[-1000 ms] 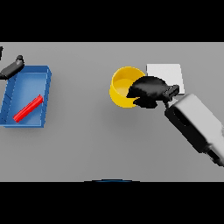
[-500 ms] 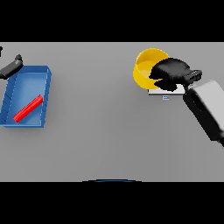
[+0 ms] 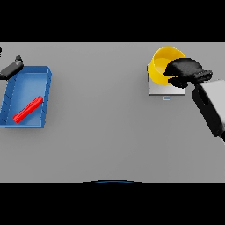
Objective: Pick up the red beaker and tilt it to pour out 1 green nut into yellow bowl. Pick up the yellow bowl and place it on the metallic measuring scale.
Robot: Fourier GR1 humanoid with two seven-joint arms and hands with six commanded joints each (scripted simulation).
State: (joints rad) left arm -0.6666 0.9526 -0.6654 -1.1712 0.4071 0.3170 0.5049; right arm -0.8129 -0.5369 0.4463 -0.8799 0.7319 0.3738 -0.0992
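One yellow bowl (image 3: 161, 64) sits at about two o'clock on the grey table (image 3: 101, 127), mouth up, resting over the single metallic measuring scale (image 3: 165, 89), with the right hand (image 3: 184, 71) curled over its right rim and gripping it. One red beaker (image 3: 28, 109) lies on its side in the one blue tray (image 3: 44, 101) at nine o'clock, its long axis running from seven to one o'clock. At ten o'clock the left hand (image 3: 10, 68) shows beside the tray's far corner; whether its fingers are spread or curled cannot be told.
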